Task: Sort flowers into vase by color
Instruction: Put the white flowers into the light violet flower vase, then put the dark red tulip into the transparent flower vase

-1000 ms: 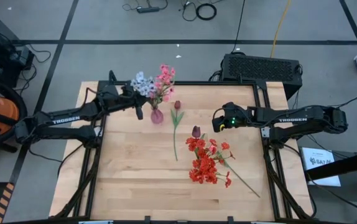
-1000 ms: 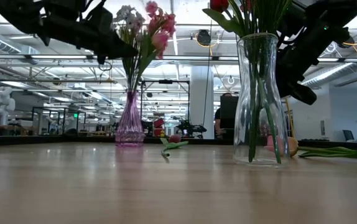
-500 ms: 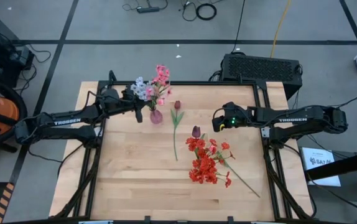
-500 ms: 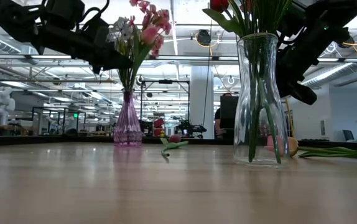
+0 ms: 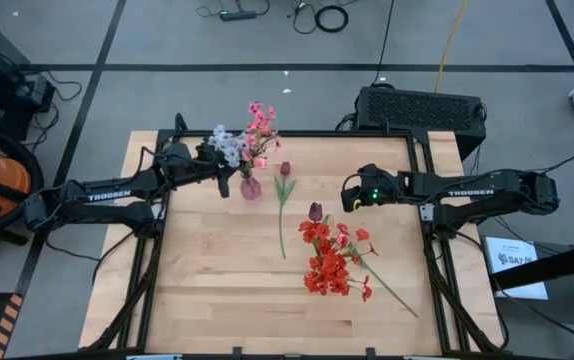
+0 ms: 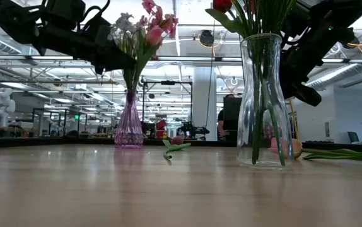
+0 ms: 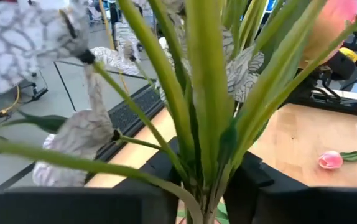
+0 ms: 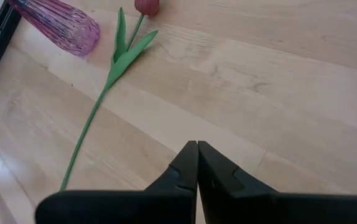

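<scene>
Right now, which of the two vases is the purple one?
The small purple vase at the table's far edge beside the left tool, holding pink and pale sprays. The other, the clear vase, holds red flowers.

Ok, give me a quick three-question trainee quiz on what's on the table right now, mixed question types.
1. True or false: the purple vase is empty.
2. Which lies loose on the table? A) red tulip stem B) pale blue-white sprig C) pink spray
3. Fill in: the right gripper hovers with its fingers ____.

Key: 1 false, it holds the pink spray and the pale sprig, with the left gripper beside them. 2 A. 3 shut.
</scene>
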You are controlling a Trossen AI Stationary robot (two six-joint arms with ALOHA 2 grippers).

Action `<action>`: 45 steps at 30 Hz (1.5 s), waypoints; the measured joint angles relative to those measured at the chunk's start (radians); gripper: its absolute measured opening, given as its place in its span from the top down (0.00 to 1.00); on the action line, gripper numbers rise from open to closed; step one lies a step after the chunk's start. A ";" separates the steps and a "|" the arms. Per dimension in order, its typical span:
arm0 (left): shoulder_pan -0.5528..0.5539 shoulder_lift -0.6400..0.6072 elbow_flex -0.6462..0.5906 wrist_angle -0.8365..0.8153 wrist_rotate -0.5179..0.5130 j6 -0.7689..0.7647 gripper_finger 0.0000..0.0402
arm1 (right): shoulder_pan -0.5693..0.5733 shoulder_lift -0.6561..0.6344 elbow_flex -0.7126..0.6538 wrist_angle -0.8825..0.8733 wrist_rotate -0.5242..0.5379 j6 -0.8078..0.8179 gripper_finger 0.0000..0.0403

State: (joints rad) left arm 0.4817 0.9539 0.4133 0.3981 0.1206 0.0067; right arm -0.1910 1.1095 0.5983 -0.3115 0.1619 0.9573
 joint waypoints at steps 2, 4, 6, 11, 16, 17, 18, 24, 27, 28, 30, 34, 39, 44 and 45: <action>0.000 0.000 0.000 0.000 0.003 -0.001 0.71 | 0.000 0.000 0.000 0.000 0.000 0.000 1.00; 0.000 0.000 0.000 0.000 0.003 -0.005 0.66 | 0.000 0.000 0.000 0.000 0.000 0.000 1.00; 0.000 0.000 0.000 0.001 0.004 -0.028 0.61 | 0.000 0.000 0.000 0.000 0.000 0.000 1.00; 0.000 0.000 0.001 0.000 0.038 -0.053 0.52 | 0.000 0.000 0.000 0.000 0.000 0.000 1.00; 0.000 0.000 0.043 -0.115 0.065 -0.045 0.47 | 0.000 0.000 0.000 0.000 0.000 0.000 1.00; 0.000 -0.001 0.057 -0.150 0.058 -0.042 0.47 | 0.000 0.000 0.000 0.000 0.000 0.000 1.00; 0.000 -0.001 0.072 -0.188 0.054 -0.026 0.47 | 0.000 0.000 0.000 0.000 0.000 0.000 1.00; 0.000 -0.028 0.177 -0.410 0.009 0.045 0.46 | 0.000 0.000 0.000 0.000 0.000 0.000 1.00; 0.000 -0.073 0.224 -0.534 -0.062 0.056 0.46 | 0.000 0.000 0.000 0.001 0.013 0.012 1.00; 0.000 -0.093 0.243 -0.579 -0.083 0.058 0.46 | 0.000 0.000 0.000 0.001 0.019 0.020 1.00; 0.000 -0.137 0.275 -0.670 -0.118 0.071 0.46 | 0.000 0.000 0.000 0.002 0.021 0.026 1.00; 0.000 -0.228 0.298 -0.771 -0.123 0.079 0.46 | 0.000 0.000 0.000 0.003 0.024 0.010 1.00; 0.000 -0.307 0.298 -0.865 -0.123 0.010 0.47 | -0.005 0.000 0.000 0.066 0.072 -0.004 1.00; 0.000 -0.334 0.292 -0.988 -0.124 -0.001 0.47 | -0.012 0.030 0.028 0.263 0.091 -0.108 1.00; 0.000 -0.335 0.285 -0.999 -0.124 -0.001 0.47 | -0.012 0.051 0.052 0.265 0.109 -0.131 1.00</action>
State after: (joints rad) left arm 0.4820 0.6184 0.6982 -0.6006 -0.0032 0.0059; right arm -0.2028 1.1604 0.6505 -0.0467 0.2708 0.8261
